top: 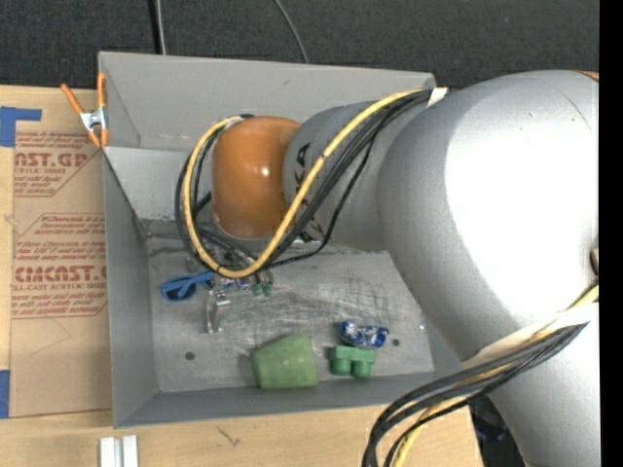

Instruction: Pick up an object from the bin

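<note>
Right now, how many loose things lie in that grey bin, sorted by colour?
Green: 3, a tapered cup, a small knobbly piece and a small thing by the gripper
Blue: 1, a curved piece
Blue and white: 1, a small crumpled piece
Total: 5 that I can tell apart

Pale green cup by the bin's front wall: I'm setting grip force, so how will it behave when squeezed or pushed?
The pale green cup looks tapered and hollow, so it is probably thin-walled: light, yielding when squeezed. It lies on its round side on the bin floor, so a push can roll it.
</note>
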Robot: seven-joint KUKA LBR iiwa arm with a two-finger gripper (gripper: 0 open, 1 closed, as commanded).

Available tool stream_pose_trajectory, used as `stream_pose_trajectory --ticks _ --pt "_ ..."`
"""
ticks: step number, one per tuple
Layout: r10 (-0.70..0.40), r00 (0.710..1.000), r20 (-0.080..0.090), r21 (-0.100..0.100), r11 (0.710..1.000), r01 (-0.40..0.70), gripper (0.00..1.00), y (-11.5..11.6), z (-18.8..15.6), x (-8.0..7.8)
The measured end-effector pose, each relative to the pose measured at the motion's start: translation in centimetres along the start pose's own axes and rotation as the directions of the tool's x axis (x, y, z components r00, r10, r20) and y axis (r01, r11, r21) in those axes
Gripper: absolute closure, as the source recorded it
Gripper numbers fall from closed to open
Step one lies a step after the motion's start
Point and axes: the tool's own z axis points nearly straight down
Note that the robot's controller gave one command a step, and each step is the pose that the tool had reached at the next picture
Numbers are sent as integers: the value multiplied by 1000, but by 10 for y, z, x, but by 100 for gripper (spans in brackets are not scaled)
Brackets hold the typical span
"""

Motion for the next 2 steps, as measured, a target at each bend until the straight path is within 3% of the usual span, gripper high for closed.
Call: stream_pose_trajectory --ticks 1,2 --pt "1 1000 0 0 1000 -1 100 0 -2 -1" --pt "-1 1000 1 1 1000 1 100 1 -51 -3"
